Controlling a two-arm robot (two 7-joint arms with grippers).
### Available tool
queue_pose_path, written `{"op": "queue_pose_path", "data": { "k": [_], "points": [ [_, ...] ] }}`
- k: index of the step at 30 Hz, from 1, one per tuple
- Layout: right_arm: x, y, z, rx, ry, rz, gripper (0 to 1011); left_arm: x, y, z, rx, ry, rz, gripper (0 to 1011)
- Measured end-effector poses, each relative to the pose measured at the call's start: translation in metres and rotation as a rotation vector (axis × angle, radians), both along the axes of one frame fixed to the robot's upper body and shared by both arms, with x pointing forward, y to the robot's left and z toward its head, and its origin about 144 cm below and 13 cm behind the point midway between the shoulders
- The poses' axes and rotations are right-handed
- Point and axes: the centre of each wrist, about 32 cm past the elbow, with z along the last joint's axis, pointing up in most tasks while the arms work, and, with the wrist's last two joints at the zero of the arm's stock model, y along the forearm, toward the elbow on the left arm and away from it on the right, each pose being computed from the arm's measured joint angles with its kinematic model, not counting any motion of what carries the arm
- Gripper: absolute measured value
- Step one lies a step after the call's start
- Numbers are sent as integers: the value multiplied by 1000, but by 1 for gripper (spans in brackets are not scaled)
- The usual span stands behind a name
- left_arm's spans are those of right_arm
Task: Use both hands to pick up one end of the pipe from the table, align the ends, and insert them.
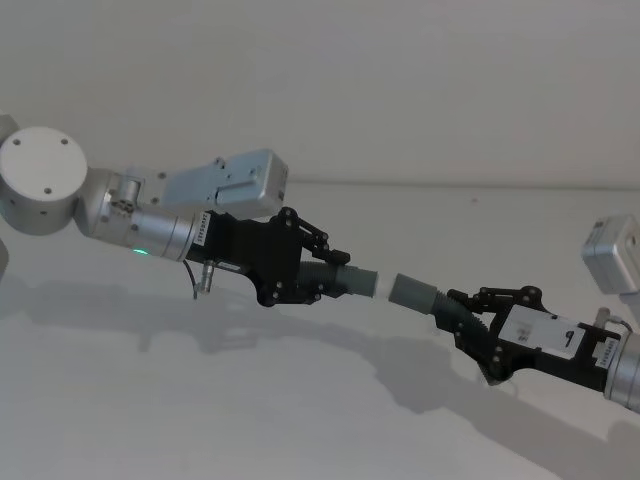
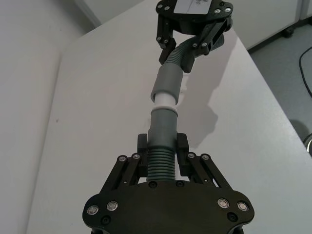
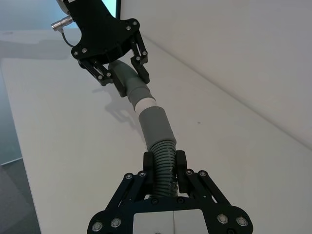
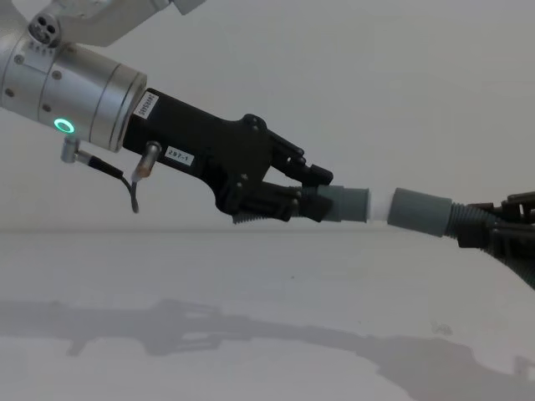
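Black left tool [image 1: 318, 276] and right tool [image 1: 462, 322] each pinch a pipe piece [image 1: 352, 282], ends nearly meeting.

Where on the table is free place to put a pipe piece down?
The white table is bare below both grippers. Crowded only in the air: left gripper and right gripper hold the pipe pieces end to end.

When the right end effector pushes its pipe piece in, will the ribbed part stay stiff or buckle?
The ribbed section looks like corrugated hose, so it probably flexes a little. The smooth socket collar looks rigid. The right end effector grips just behind it, so buckling seems unlikely.
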Motion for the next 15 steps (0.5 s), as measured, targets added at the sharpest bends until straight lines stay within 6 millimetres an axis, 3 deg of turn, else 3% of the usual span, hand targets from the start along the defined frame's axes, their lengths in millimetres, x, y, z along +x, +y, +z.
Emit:
{"op": "queue_pose_path", "data": {
  "k": [15],
  "points": [
    [1,1,1,-7,-15,26,265,-1,1,0,5,8,-27,333]
  ]
}}
